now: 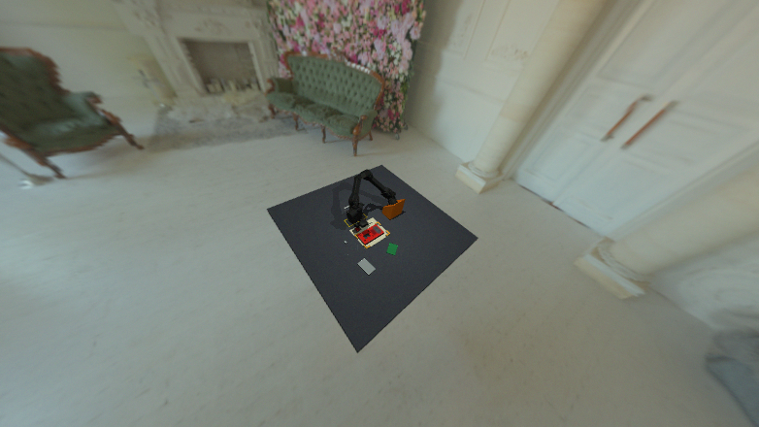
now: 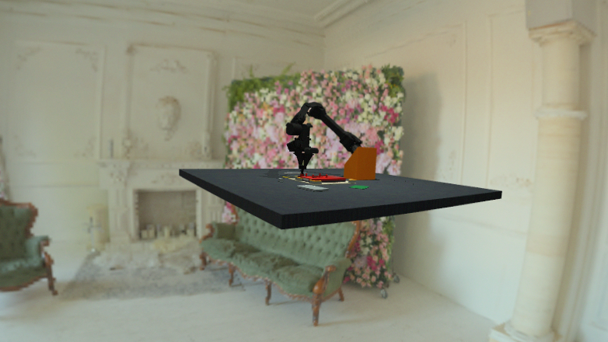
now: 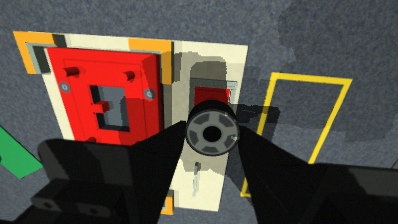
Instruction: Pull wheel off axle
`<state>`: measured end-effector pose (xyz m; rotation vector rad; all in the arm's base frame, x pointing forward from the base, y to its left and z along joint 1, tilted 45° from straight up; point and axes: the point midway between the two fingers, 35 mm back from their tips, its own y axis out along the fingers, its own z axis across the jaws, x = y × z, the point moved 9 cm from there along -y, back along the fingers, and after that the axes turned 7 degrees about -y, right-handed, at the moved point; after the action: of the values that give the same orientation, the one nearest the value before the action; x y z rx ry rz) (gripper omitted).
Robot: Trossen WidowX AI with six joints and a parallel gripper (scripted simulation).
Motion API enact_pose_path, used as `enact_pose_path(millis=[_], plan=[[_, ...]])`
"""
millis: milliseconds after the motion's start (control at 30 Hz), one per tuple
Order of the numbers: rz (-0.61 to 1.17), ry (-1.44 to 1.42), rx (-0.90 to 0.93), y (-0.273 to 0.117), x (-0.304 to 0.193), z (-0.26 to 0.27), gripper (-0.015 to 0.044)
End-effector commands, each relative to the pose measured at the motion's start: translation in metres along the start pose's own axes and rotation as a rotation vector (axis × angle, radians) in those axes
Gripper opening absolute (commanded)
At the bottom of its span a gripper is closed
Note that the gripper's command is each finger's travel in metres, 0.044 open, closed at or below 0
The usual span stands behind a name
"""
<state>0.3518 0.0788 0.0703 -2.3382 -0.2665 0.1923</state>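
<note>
Far overhead, distant side, close downward wrist; table probably shared.

In the wrist view the wheel sits between the gripper fingers, above the board. The plate lies on the board to the wheel's left. The marked area lies on the table, right of the board.
</note>
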Motion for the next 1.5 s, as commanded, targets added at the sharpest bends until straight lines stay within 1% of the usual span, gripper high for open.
enact_pose_path(millis=[0,733,833,1033,1100,1133,1467], plan=[[-0.005,0.005,0.003,-0.003,0.001,0.000,0.0000],[-0.007,0.003,0.002,-0.010,0.000,0.000,0.0000],[-0.007,0.003,0.002,-0.016,0.001,0.000,0.0000],[-0.007,0.003,0.003,-0.045,-0.003,0.001,0.0000],[-0.007,0.003,0.003,-0.046,-0.004,0.002,0.0000],[-0.005,-0.007,-0.003,-0.039,-0.004,0.002,0.0000],[-0.005,-0.005,0.002,-0.042,-0.025,-0.039,0.0000]])
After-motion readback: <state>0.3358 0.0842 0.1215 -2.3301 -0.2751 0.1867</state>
